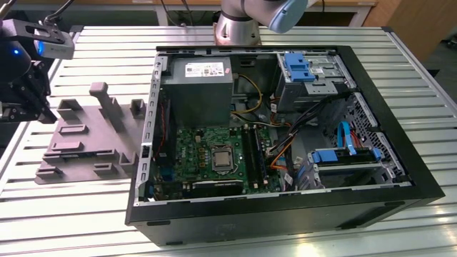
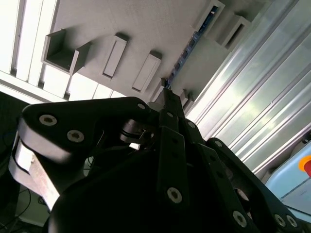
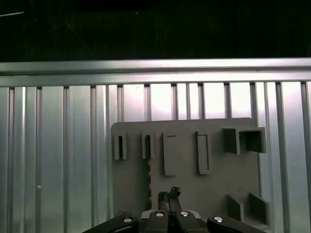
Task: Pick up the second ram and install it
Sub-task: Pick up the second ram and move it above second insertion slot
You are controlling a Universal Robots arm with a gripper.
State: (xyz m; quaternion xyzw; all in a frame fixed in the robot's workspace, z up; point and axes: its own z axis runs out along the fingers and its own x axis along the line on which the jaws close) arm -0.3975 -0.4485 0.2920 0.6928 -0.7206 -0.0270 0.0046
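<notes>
Hand (image 3: 168, 195): I see the two black fingers drawn together, tips almost touching, with nothing between them. It hangs above the tray (image 3: 194, 187) and touches nothing I can make out. In the exterior view it sits over the bench (image 1: 93, 214) edge at the exterior view's left, just beside the tray.

Ram (image 3: 148, 167): a long, thin, dark stick standing on its edge in the tray. One end is seated in a narrow slotted block. In the first wrist view it lies just beside the fingertips, apart from them.

Tray: matt grey plastic, a flat plate with raised rectangular blocks, open-sided brackets and thin slots.

Bench: ribbed, bright aluminium slats that catch the light.

Case (image 1: 286, 214): a black metal tower lying open beside the tray, toward the bench edge at the exterior view's right. Inside I see a green board (image 1: 214, 155), a grey supply box (image 1: 200, 88) and blue drive clips (image 1: 296, 64).
</notes>
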